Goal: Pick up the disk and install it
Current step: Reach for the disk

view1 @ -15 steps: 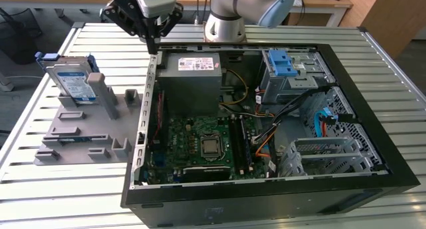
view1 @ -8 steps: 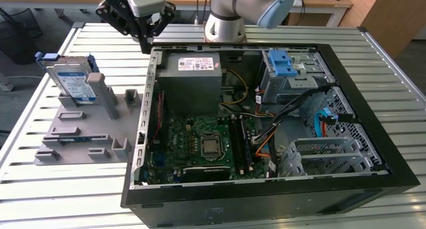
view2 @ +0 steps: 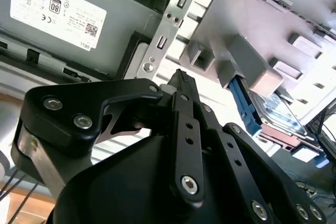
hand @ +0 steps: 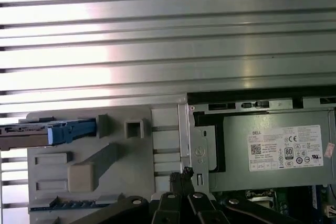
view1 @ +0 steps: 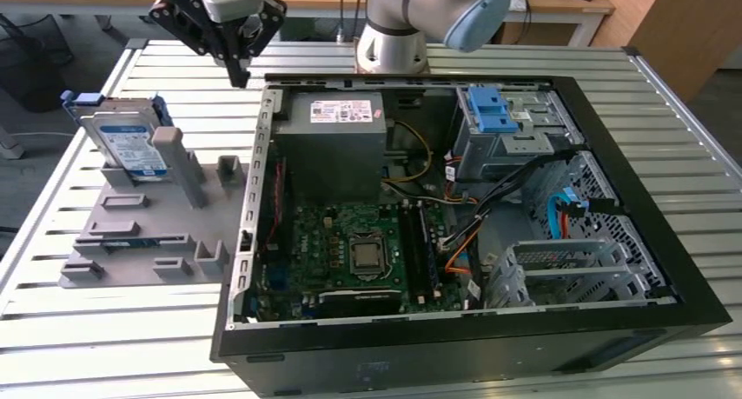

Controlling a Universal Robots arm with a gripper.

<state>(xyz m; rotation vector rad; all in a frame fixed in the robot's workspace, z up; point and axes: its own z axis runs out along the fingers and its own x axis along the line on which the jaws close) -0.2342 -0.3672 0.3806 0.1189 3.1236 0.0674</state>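
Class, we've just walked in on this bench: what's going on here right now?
A robot arm is working beside an open computer case. Its end effector hangs closed and empty above the table, near the case's corner on the exterior view's left. The disk stands on edge in a grey holder beside the case, with nothing touching it. So it has not yet been picked up or installed.
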